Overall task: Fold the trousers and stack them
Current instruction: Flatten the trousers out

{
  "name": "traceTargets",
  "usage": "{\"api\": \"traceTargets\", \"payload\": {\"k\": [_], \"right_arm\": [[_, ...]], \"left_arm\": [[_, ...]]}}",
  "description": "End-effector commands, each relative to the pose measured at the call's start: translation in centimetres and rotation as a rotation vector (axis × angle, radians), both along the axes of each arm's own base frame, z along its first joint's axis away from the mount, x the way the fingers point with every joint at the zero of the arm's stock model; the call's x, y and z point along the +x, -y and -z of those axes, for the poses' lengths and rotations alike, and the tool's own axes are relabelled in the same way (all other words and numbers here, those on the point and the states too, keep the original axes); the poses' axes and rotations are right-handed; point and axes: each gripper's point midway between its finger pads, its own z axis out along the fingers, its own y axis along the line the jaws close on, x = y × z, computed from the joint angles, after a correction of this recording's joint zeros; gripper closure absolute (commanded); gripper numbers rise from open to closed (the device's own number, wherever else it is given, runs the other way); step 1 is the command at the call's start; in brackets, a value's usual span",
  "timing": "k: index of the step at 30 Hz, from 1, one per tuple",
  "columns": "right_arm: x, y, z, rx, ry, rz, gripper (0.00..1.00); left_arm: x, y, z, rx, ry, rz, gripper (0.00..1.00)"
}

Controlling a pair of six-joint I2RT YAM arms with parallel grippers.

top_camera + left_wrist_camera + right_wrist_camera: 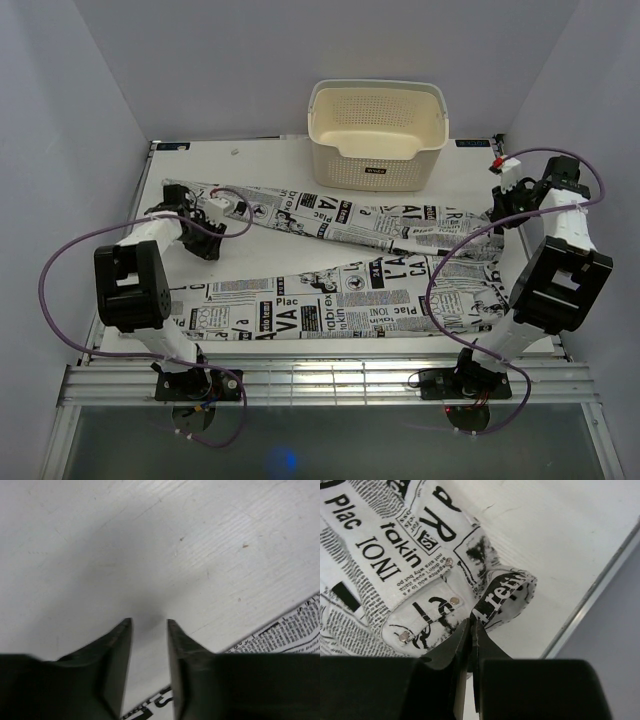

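The left arm reaches to the far left, its elbow raised and its forearm angled in toward the middle. Its left hand (232, 212) hangs low by the far-left end of the trousers. In the left wrist view this hand (149, 622) is parted to a moderate gap. The two dark fingers (117, 650) grip nothing, and bare white surface (150, 540) shows between them. Printed cloth (295, 625) lies just to the right and at the bottom edge.

The right arm stretches to the far right with the elbow up and the wrist tipped down. The right hand (497, 215) sits at the right end of the cloth. In the right wrist view this hand (471, 622) is pinched nearly closed. Its fingers (452, 645) clamp a curled edge of the long white cloth trousers printed with black newspaper text (385, 555).

There is one pair of trousers (330, 310), spread flat on the white surface (270, 165) in a sideways V. Two legs fan out to the left, one toward the far left and one along the near edge, and they join at the right. Three small metal studs show on the cloth beside the right hand, the middle one (454, 600) closest to the fingers.

One cream perforated plastic basket (378, 130) stands at the far middle, just beyond the far leg. There are two arms, and each carries one purple cable (60, 290).
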Motion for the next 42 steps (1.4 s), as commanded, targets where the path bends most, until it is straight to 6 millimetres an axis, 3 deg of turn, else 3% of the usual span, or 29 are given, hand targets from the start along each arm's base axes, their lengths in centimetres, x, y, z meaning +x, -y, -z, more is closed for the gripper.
{"api": "traceTargets", "payload": {"k": [1, 3, 4, 5, 7, 8, 9, 12, 13, 15, 16, 19, 20, 21, 22, 23, 24, 25, 26, 28, 30, 32, 33, 34, 36, 37, 39, 40, 42], "right_arm": [[-2.8, -2.3, -0.6, 0.052, -0.018, -0.098, 0.92], [-3.0, -2.6, -1.0, 0.043, 0.020, -0.103, 0.92], [-3.5, -2.8, -0.6, 0.051, 0.014, -0.097, 0.92], [-3.6, -2.9, -1.1, 0.042, 0.033, -0.093, 0.92], [-3.5, -2.7, -1.8, 0.030, 0.063, -0.084, 0.92], [-3.5, -2.7, -2.1, 0.031, 0.076, -0.075, 0.92], [-3.4, -2.7, -3.1, 0.022, 0.106, -0.070, 0.92], [-2.8, -2.4, -5.8, 0.024, 0.197, -0.033, 0.92], [-2.3, -2.2, -6.8, 0.017, 0.240, -0.021, 0.92], [-2.2, -2.0, -8.5, 0.029, 0.292, 0.018, 0.92], [-2.1, -1.9, -9.2, 0.030, 0.317, 0.033, 0.92], [-1.6, -1.3, -10.8, 0.024, 0.377, 0.080, 0.92], [-1.6, -0.9, -10.9, 0.009, 0.385, 0.094, 0.92], [-1.5, -0.7, -10.8, 0.002, 0.382, 0.102, 0.92], [-1.4, -0.3, -10.6, -0.010, 0.377, 0.115, 0.92], [-1.3, 0.5, -9.9, -0.036, 0.358, 0.143, 0.92], [-1.3, 1.0, -9.5, -0.050, 0.347, 0.158, 0.92], [-1.2, 1.5, -9.0, -0.067, 0.334, 0.171, 0.92], [-1.2, 2.4, -8.3, -0.089, 0.313, 0.200, 0.92], [-1.0, 3.4, -7.4, -0.107, 0.302, 0.230, 0.92], [-0.8, 4.7, -6.6, -0.138, 0.298, 0.257, 0.92], [-1.1, 5.6, -5.1, -0.173, 0.274, 0.266, 0.92], [-1.2, 5.8, -4.6, -0.181, 0.267, 0.260, 0.92], [-1.6, 5.8, -3.7, -0.178, 0.246, 0.257, 0.92], [-2.0, 5.3, -2.5, -0.171, 0.223, 0.211, 0.92], [-2.8, 4.7, -1.6, -0.159, 0.183, 0.191, 0.92], [-3.5, 4.0, -0.4, -0.145, 0.151, 0.158, 0.92], [-3.9, 3.8, 0.0, -0.138, 0.135, 0.150, 0.92], [-4.3, 3.5, 0.5, -0.132, 0.112, 0.142, 0.92]], "left_arm": [[4.7, 1.8, -8.2, -0.131, 0.231, -0.028, 0.44], [7.8, 1.9, -10.3, -0.179, 0.312, -0.091, 0.32], [10.0, 1.8, -12.5, -0.188, 0.372, -0.100, 0.31], [11.5, 1.7, -11.3, -0.204, 0.344, -0.133, 0.30], [14.0, 1.2, -11.0, -0.204, 0.351, -0.168, 0.30], [16.0, 0.9, -12.3, -0.202, 0.390, -0.173, 0.30], [16.9, 0.8, -9.8, -0.197, 0.344, -0.190, 0.30], [19.5, 0.3, -8.5, -0.156, 0.354, -0.207, 0.32], [19.8, 0.2, -6.4, -0.142, 0.322, -0.208, 0.35], [20.4, -0.4, -4.9, -0.099, 0.309, -0.221, 0.39], [20.3, -0.6, -3.2, -0.076, 0.280, -0.221, 0.41], [17.9, -1.2, -0.2, -0.028, 0.188, -0.217, 0.57], [17.0, -1.3, -0.4, -0.009, 0.184, -0.195, 0.66], [14.5, -1.3, 1.4, 0.005, 0.117, -0.188, 0.70], [13.0, -1.2, 1.7, 0.010, 0.095, -0.177, 0.72], [12.0, -1.2, 0.2, 0.020, 0.121, -0.151, 0.76], [10.6, -1.0, 0.3, 0.021, 0.106, -0.138, 0.77], [7.5, -0.6, 1.8, 0.010, 0.046, -0.122, 0.78], [6.5, -0.5, 0.3, 0.013, 0.076, -0.103, 0.79], [2.3, 0.3, 1.5, -0.010, 0.004, -0.078, 0.81], [0.4, 0.7, 0.1, -0.018, 0.017, -0.063, 0.81], [-2.2, 1.5, 0.3, -0.055, -0.013, -0.045, 0.78], [-2.4, 1.6, -1.4, -0.060, 0.032, -0.045, 0.73], [-2.6, 1.3, -2.0, -0.058, 0.055, -0.063, 0.55], [-2.1, 0.9, -4.6, -0.086, 0.130, -0.098, 0.41], [-1.6, -0.5, -6.8, -0.106, 0.192, -0.163, 0.32], [-0.5, -1.7, -10.6, -0.138, 0.260, -0.210, 0.27], [-0.4, -3.5, -11.5, -0.141, 0.268, -0.268, 0.26], [-0.5, -5.0, -13.3, -0.133, 0.259, -0.287, 0.26]]}}
